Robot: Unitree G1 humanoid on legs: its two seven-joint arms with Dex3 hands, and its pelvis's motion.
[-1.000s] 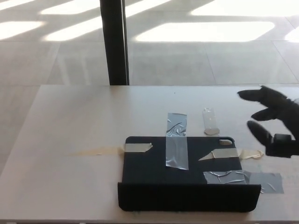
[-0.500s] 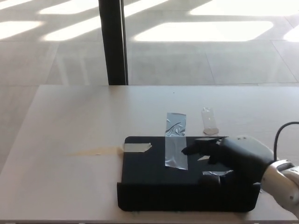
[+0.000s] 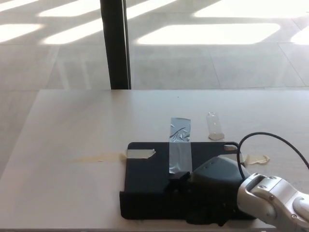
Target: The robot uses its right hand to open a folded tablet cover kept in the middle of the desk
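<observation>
1. Step in hand, as judged: reaching and seating on the cover (image 3: 149,183), before any lift.
2. Cover: dark, flat on the desk (image 3: 72,125), in the middle of the near half, close to the near edge, its front flap standing up as a low lip along the near side.
3. Held down by tape: a grey strip (image 3: 179,145) running from the desk over the far edge, a pale piece (image 3: 140,153) at the far left corner, another pale piece (image 3: 253,158) just off the far right corner.
4. Right robot hand (image 3: 207,186): palm down over the right half of the cover, back of the hand toward the camera, one dark fingertip (image 3: 179,175) just at the near end of the grey strip. Fingers mostly hidden beneath; cannot tell whether spread or curled, or whether anything is pinched.
5. Left robot hand: nowhere to be seen.
6. Next move, as judged: calls for hooking a free edge of the top leaf and swinging it up and over, with enough pull to beat the tape but not so much as to drag the whole cover.
7. Small clear piece (image 3: 215,126) lying beyond the cover, apart from it.
</observation>
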